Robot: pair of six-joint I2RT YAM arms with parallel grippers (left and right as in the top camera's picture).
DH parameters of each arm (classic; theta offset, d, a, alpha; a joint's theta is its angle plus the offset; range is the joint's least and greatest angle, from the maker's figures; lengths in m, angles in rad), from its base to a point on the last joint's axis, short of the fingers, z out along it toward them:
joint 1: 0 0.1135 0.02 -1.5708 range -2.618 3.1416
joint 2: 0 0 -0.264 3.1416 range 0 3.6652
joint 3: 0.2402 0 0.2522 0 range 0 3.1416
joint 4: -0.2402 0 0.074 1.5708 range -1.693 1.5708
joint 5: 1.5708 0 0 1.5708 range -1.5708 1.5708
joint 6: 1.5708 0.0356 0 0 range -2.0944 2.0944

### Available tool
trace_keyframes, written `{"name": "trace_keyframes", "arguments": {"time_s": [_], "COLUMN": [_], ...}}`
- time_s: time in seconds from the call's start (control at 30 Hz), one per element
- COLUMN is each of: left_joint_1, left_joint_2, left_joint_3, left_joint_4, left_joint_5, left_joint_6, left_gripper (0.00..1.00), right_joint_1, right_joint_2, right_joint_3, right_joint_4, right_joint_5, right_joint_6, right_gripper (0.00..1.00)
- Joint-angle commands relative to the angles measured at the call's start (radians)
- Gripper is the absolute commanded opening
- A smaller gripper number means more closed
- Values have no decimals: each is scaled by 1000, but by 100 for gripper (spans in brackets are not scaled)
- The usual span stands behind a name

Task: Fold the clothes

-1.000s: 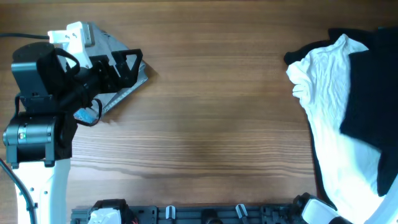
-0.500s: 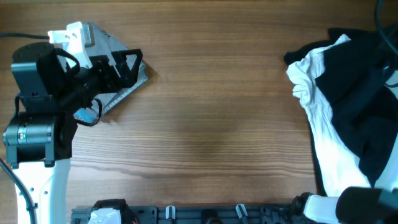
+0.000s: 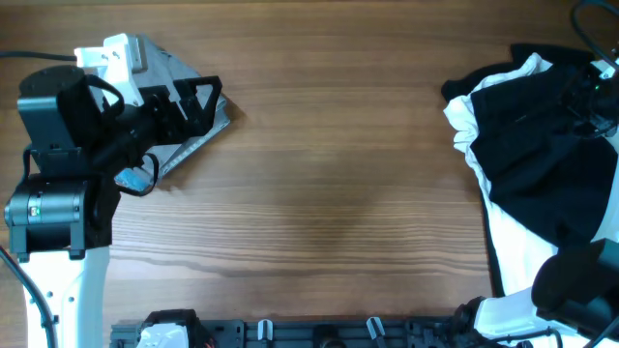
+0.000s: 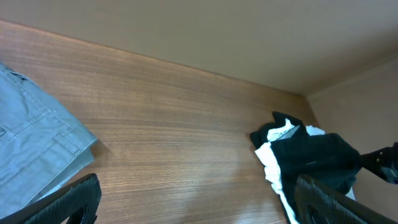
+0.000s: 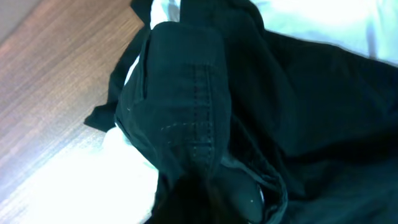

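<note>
A pair of black trousers is bunched on top of a white T-shirt [image 3: 511, 261] at the table's right side. My right gripper [image 3: 592, 95] is over the pile's far right, shut on the black trousers. In the right wrist view the black trousers wrap round the right gripper [image 5: 230, 196] and hide its fingers. Folded grey trousers [image 3: 184, 68] lie at the far left under my left gripper [image 3: 206, 101]. That gripper [image 4: 199, 211] stands wide open and holds nothing; the left wrist view also shows the grey trousers [image 4: 31, 149].
Bare wooden table [image 3: 329, 164] lies between the trousers and the pile. The left arm's body [image 3: 58, 174] stands at the left edge. The right arm's base [image 3: 580, 285] is at the bottom right. A dark rail [image 3: 319, 333] runs along the front edge.
The black trousers have been dragged leftward over the white T-shirt, covering more of it. The right arm has come into the overhead view. The left arm has not moved.
</note>
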Motion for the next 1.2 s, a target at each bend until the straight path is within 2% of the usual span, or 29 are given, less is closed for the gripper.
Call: {"name": "trace_keyframes", "arguments": {"time_s": [0.0,0.13,0.17,0.27,0.4,0.47,0.63,0.73,0.83,0.87,0.9,0.93,1.03,1.17], "left_joint_1": [3,3,3,3,3,3,20,23,23,23,23,23,22,3], "left_joint_2": [-7,-7,-7,-7,-9,-24,-78,-104,-107,-107,-105,-105,-98,-71], "left_joint_3": [21,21,21,21,22,22,22,22,22,22,22,22,22,21], "left_joint_4": [3,4,4,6,24,83,207,220,201,190,181,173,161,129], "left_joint_5": [13,13,13,13,12,10,-29,-111,-143,-146,-146,-146,-146,-145], "left_joint_6": [-5,-5,-5,-5,-5,9,29,30,60,69,80,84,86,93], "left_gripper": [100,100,100,100,100,100,100,100,100,100,100,100,100,100], "right_joint_1": [3,3,3,5,41,151,516,809,1033,1109,1154,1183,1192,1108], "right_joint_2": [7,7,3,-11,-43,-68,-87,-67,-35,-22,-10,-5,-2,-36], "right_joint_3": [7,7,7,7,8,8,7,7,7,7,7,7,7,7], "right_joint_4": [-13,3,30,150,333,416,343,261,220,216,215,216,216,211], "right_joint_5": [80,40,-29,-421,-803,-874,-747,-468,-191,-57,45,125,211,206], "right_joint_6": [43,42,-2,-183,-165,-126,-222,-294,-316,-288,-262,-246,-215,-140], "right_gripper": [4,4,4,4,4,4,4,4,5,21,45,61,65,67]}}
